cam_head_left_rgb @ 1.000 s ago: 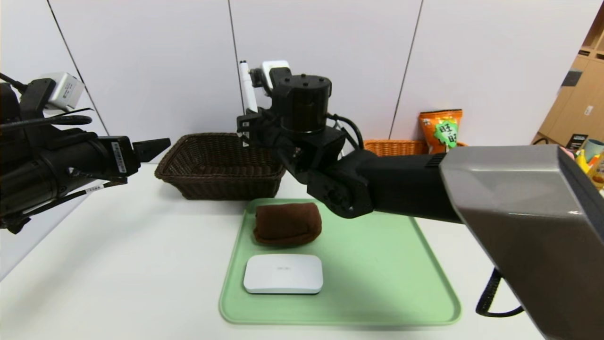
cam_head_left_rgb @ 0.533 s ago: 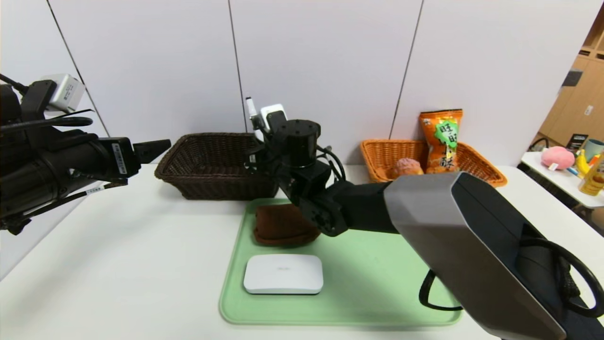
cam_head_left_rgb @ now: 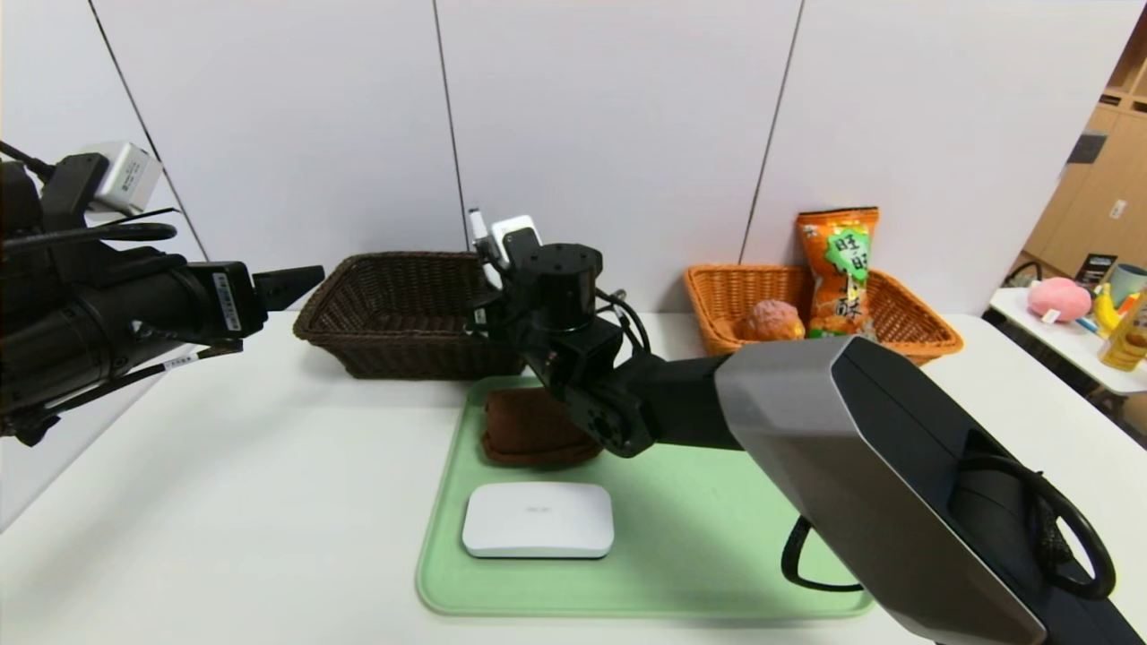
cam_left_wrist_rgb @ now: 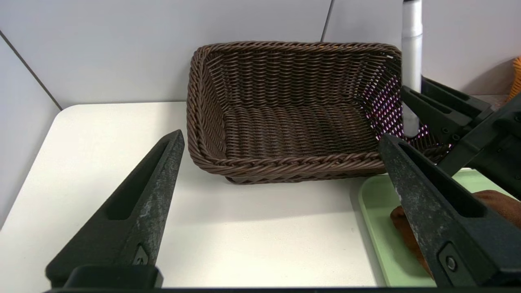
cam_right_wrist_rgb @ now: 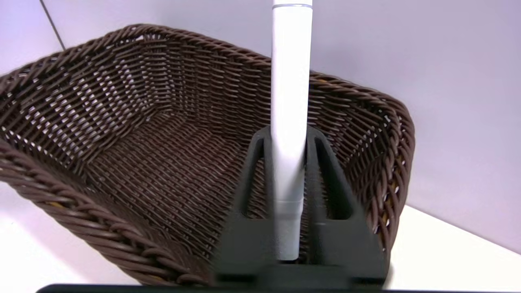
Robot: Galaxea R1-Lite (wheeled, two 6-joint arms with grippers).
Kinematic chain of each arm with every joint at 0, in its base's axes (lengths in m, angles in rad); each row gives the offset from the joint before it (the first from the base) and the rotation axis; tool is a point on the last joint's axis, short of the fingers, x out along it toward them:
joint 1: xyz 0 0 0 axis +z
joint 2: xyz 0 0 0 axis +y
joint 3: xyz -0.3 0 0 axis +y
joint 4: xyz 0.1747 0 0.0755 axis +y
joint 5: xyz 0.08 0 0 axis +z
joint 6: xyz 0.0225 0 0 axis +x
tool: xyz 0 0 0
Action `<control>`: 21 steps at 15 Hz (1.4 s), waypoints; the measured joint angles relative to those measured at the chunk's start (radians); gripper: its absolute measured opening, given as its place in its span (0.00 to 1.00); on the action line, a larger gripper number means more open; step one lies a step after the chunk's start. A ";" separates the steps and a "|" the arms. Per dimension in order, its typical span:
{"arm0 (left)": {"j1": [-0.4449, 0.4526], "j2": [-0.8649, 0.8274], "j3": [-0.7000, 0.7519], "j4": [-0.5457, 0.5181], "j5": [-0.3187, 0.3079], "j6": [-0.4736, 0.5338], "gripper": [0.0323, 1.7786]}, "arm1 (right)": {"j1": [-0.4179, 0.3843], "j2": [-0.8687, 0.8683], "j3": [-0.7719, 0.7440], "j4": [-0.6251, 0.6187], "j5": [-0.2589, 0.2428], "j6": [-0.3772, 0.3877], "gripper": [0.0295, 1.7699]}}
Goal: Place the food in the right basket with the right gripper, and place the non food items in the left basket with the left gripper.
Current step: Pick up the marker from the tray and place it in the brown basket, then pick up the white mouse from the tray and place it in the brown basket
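Observation:
My right gripper [cam_head_left_rgb: 487, 267] is shut on a slim white pen [cam_right_wrist_rgb: 290, 81], which stands upright between its fingers [cam_right_wrist_rgb: 256, 154]. It hovers at the right rim of the dark brown left basket [cam_head_left_rgb: 403, 305], whose inside shows nothing in it [cam_left_wrist_rgb: 285, 122]. My left gripper [cam_head_left_rgb: 303, 274] hangs open to the left of that basket with nothing between its fingers [cam_left_wrist_rgb: 163, 175]. The orange-tan right basket [cam_head_left_rgb: 905, 315] holds the orange snack bag [cam_head_left_rgb: 840, 267] and the bun [cam_head_left_rgb: 771, 320]. A brown towel [cam_head_left_rgb: 524, 428] and a flat white box [cam_head_left_rgb: 538, 520] lie on the green tray [cam_head_left_rgb: 717, 546].
My right arm's grey forearm [cam_head_left_rgb: 878, 466] crosses over the tray's right half. A side table [cam_head_left_rgb: 1066, 345] at the far right carries a pink toy and bottles. The wall stands close behind both baskets.
My right arm has come down and back, lowering the pen from well above the dark basket to just over its right rim. The left arm has stayed put.

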 joint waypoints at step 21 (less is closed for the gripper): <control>-0.001 -0.005 -0.007 -0.002 0.004 0.005 0.95 | -0.190 -0.566 0.362 0.406 -0.178 -0.119 0.92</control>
